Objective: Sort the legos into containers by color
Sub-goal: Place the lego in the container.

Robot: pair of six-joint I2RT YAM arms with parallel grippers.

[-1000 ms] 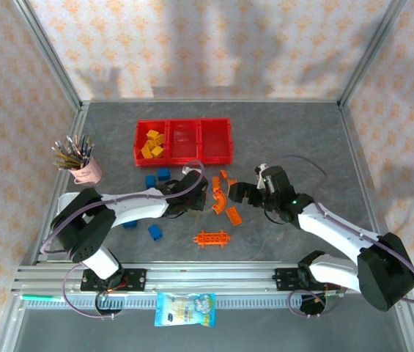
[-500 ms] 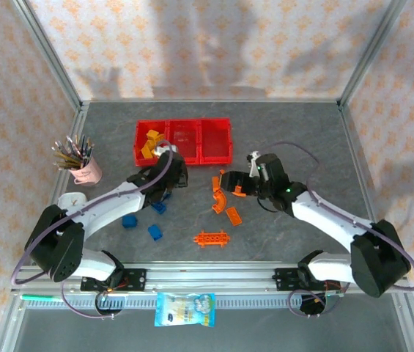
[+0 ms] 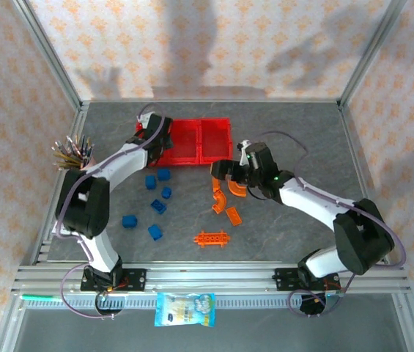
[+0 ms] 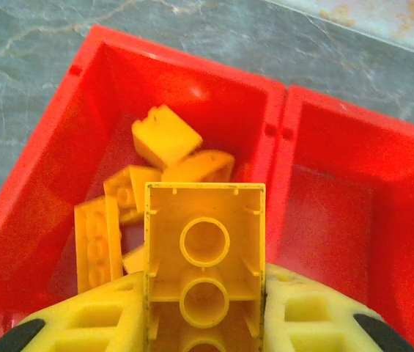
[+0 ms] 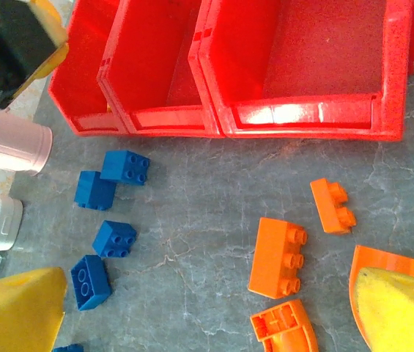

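The left pincer (image 4: 205, 330) clamps a yellow brick (image 4: 205, 242), matching the yellow-filled bin (image 4: 45, 147) beneath it; the right pincer (image 5: 207, 308) gapes wide, orange pieces (image 5: 276, 257) below.

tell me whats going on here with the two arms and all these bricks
The robot is sorting bricks by colour. The left gripper holds a yellow brick over the left red bin, where other yellow bricks lie. The right gripper hangs open above the orange pieces on the table. The blue bricks lie loose in front of the bins, not yet sorted.
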